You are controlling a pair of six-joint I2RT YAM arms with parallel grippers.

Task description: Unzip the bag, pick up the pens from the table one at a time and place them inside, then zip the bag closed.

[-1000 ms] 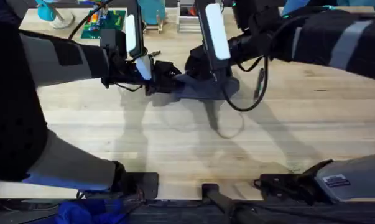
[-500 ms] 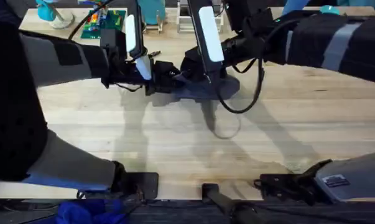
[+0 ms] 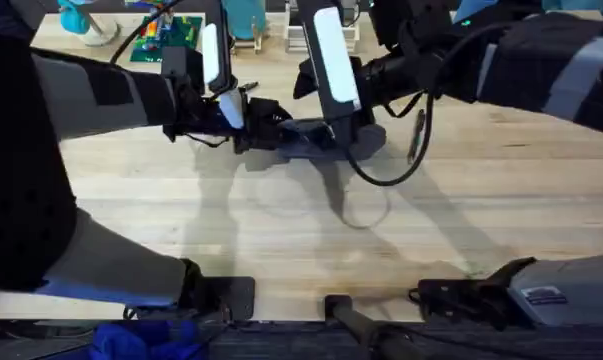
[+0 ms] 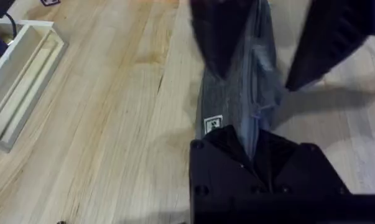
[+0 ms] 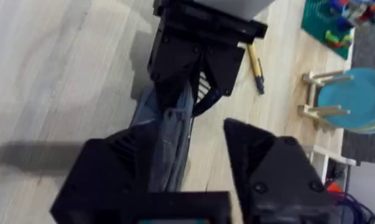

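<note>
My left gripper [image 4: 252,146] pinched one end of the bag [image 3: 316,140], upper centre of the overhead frame, anchoring it on the table [image 3: 281,220]. My right gripper [image 5: 203,146], fingers spread, straddled the zipper ridge, likely to pull it. One pen [image 5: 255,67] lay beyond.

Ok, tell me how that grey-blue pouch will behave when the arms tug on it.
The pouch probably flexes rather than staying stiff: its fabric wrinkles between the left gripper and the right gripper. It looks flat and light, so it likely slides on the smooth table unless pinned.
</note>
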